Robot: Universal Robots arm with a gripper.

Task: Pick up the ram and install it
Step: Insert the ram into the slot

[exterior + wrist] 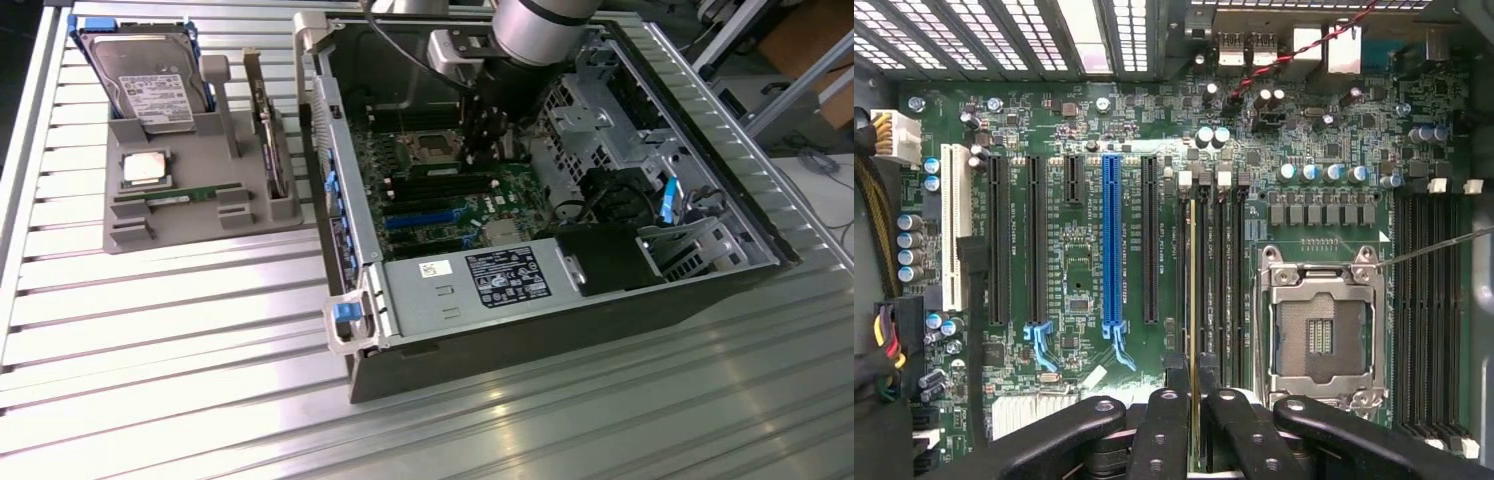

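Green circuit-board stick, the ram [1194, 330], seen edge-on in the wrist view, clamped between the black fingers [1159, 440] of the gripper [1194, 445]; jaws nearly closed, narrow gap taken up by the thin board. Stick hangs upright over the motherboard [1084, 130], lined up w/ a long memory slot [1206, 270] just beside the empty silver CPU socket [1319, 330]. Whether the lower edge is already in the slot or just above it: cannot tell.

Exterior view: arm [541, 25] reaches down into the open computer case [350, 190], which sits toward the far right of the slatted metal table [174, 330]; gripper itself low inside the case near the socket. Grey parts holder [187, 215] near the table's far left corner carries a hard drive [147, 80], a square CPU chip [144, 168] and a second memory stick [187, 195] lying in its groove.

Step in hand, judged: seating the stick in its slot. To do it well:
- keep board vertical & parallel to the slot, no twist;
- centre it between the end clips [1185, 180], which should stand open;
- match the notch to the slot key (not visible here);
- press straight down, even force at both ends; no sideways push.

Risk: a small tilt could jam one end or scrape the neighbouring slot.
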